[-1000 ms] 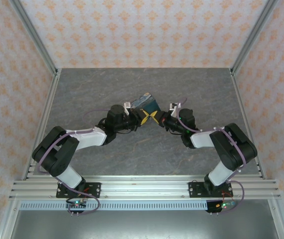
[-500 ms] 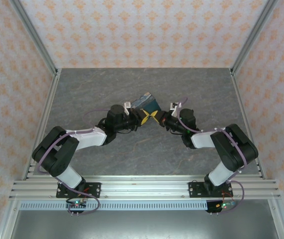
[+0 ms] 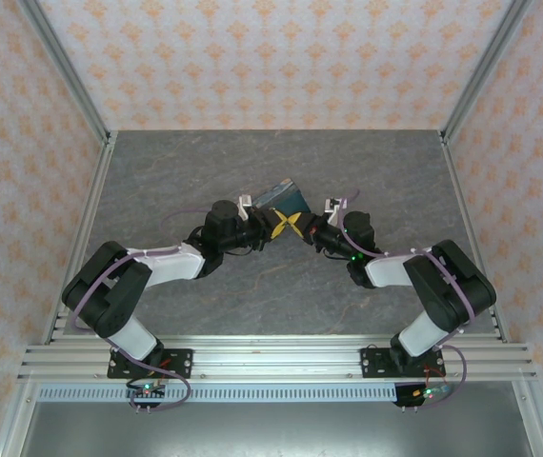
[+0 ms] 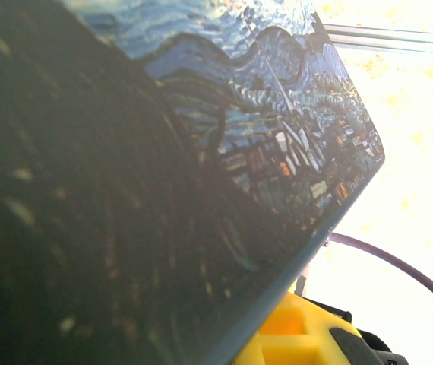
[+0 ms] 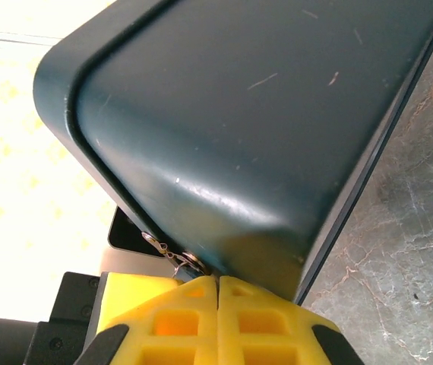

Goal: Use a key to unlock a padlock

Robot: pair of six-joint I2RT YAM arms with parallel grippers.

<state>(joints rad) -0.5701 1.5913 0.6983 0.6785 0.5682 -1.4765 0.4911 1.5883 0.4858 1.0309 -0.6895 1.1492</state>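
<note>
The box (image 3: 279,197) is held tilted above mid-table, its starry-night face (image 4: 262,114) close to the left wrist camera. My left gripper (image 3: 273,225) is shut on its near end, with one yellow finger (image 4: 300,338) showing under its edge. My right gripper (image 3: 300,225) meets it from the right. In the right wrist view the fingertips (image 5: 217,285) are pressed together against the box's dark blue side (image 5: 262,114). They pinch the key (image 5: 180,264), of which just a small metal ring and link show at the box.
The grey stone-patterned table (image 3: 252,295) lies beneath both arms. Aluminium frame posts (image 3: 90,200) and patterned walls enclose it on three sides. A purple cable (image 4: 399,266) loops beside the left wrist.
The box's far end has swung slightly to the right. Both grippers stay joined at the same spot, and the right wrist has shifted a little.
</note>
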